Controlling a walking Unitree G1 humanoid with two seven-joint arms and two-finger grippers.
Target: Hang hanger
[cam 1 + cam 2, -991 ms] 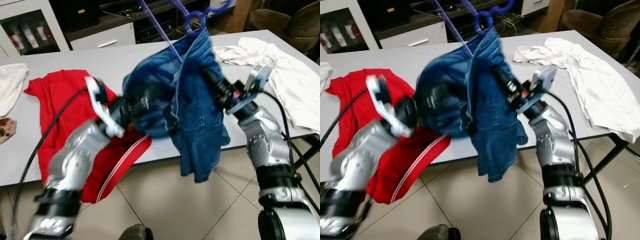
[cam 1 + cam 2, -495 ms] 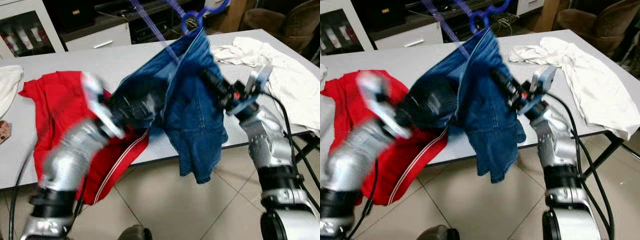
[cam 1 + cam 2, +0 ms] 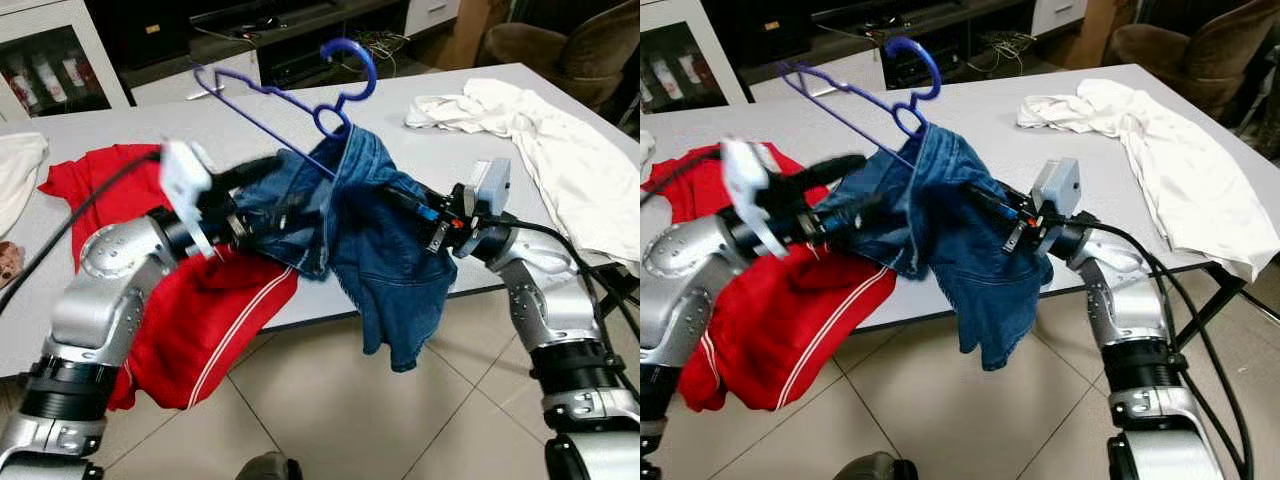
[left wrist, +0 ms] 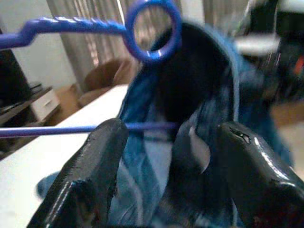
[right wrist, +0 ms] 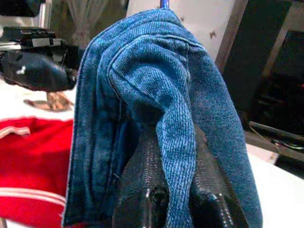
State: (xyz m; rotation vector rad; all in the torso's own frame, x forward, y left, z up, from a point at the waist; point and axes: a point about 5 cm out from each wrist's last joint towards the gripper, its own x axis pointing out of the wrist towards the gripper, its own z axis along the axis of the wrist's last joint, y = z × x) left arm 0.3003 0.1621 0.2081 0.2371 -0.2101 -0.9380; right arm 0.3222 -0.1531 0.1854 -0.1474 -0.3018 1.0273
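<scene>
Mid-step: denim garment (image 3: 385,250) half on the blue hanger (image 3: 275,95), both held up over the bench (image 3: 250,125) edge. Right pincer (image 5: 166,190) is clamped on a denim fold. Left pincer (image 4: 166,156) gapes around hanger bar and cloth, gripping nothing I can confirm. Next, probably: seat the denim, find a rail. No containers.

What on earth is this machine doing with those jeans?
The robot is holding a blue denim garment up in front of a grey table, working it onto a purple hanger. Its right end effector is pinched shut on a fold of the denim. Its left end effector is open, reaching into the cloth beside the hanger's bar. A red garment and white clothes lie on the table.
</scene>
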